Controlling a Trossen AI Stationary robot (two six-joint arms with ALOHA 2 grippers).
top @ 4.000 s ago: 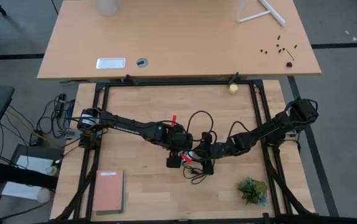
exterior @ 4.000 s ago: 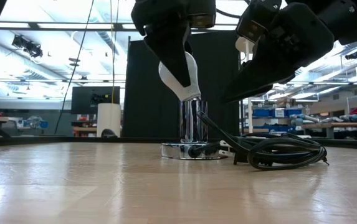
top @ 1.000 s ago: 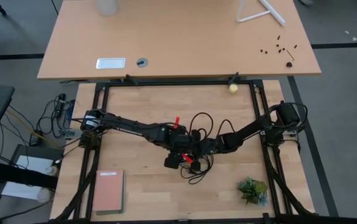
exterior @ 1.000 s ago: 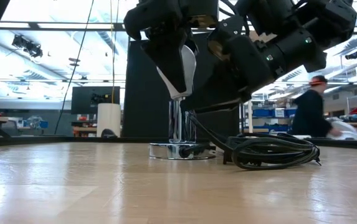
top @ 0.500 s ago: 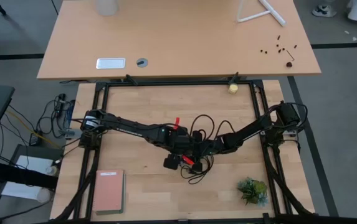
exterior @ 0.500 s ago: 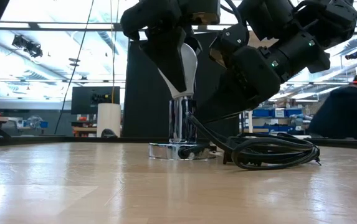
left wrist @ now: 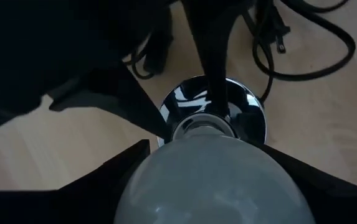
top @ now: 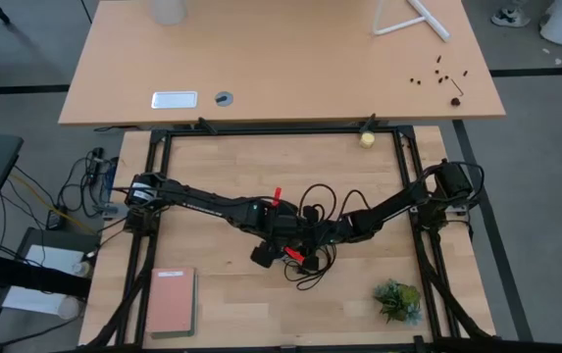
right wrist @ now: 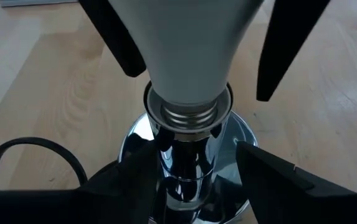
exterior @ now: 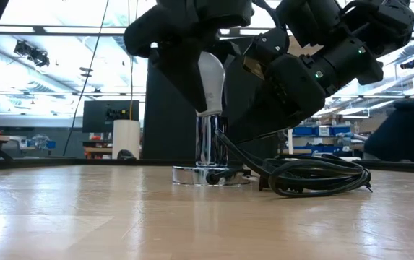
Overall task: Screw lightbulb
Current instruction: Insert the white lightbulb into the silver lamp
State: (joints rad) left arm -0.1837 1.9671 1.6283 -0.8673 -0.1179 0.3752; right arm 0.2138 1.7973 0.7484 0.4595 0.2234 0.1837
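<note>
Spanning the middle of the wooden table (top: 222, 304), both dark arms meet at one spot, where a chrome socket (exterior: 210, 141) stands upright on its round base with a black cord (exterior: 322, 177) coiled beside it. From above, the left gripper (exterior: 196, 72) hangs over that socket, its fingers (left wrist: 103, 180) spread around the wide globe of the lightbulb (exterior: 210, 83) and pinching it from both sides. Lower down, the right gripper (right wrist: 194, 165) has its fingers on either side of the socket's stem, seemingly steadying it. What the coming turn depends on is alignment: the bulb's long axis stands upright, narrow base down, directly over the socket's mouth, and the left gripper is the one holding it. Seen from the right wrist, the threaded silver base sits at the socket's rim with a few threads showing, so it looks entered but not fully seated. The bulb itself is white, frosted and pear-shaped, unlit.
</note>
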